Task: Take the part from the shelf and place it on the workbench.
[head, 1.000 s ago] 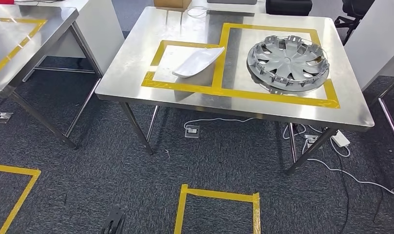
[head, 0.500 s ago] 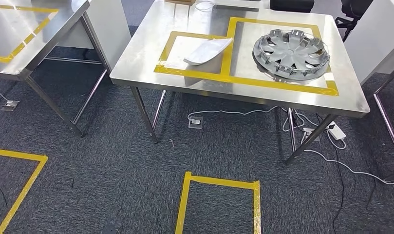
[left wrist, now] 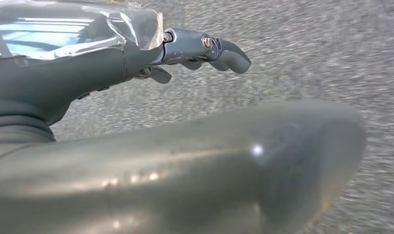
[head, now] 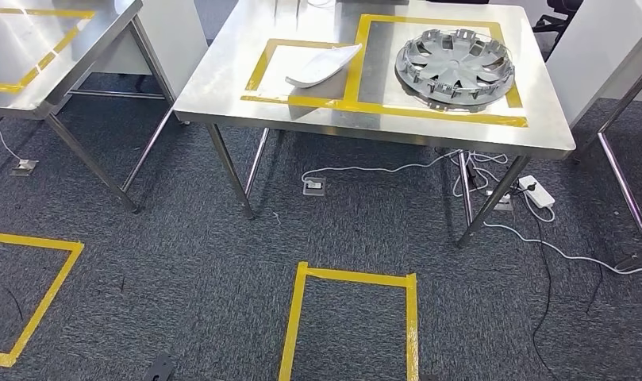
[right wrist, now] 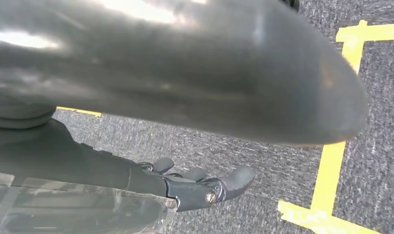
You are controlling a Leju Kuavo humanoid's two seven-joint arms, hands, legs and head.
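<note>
A steel workbench stands ahead in the head view, marked with yellow tape frames. A white curved part lies in the left frame and a grey wheel cover lies in the right frame. My left hand hangs over the grey carpet with its fingers apart, holding nothing. Over the carpet near a yellow tape line hangs my right hand, its fingers also apart and empty.
A second steel table stands at the left, a white cabinet at the right. White cables and a power strip lie under the workbench. Yellow tape squares mark the carpet in front.
The whole picture has shifted: the workbench now sits higher in the head view, with more carpet in front. The parts on it have not moved.
</note>
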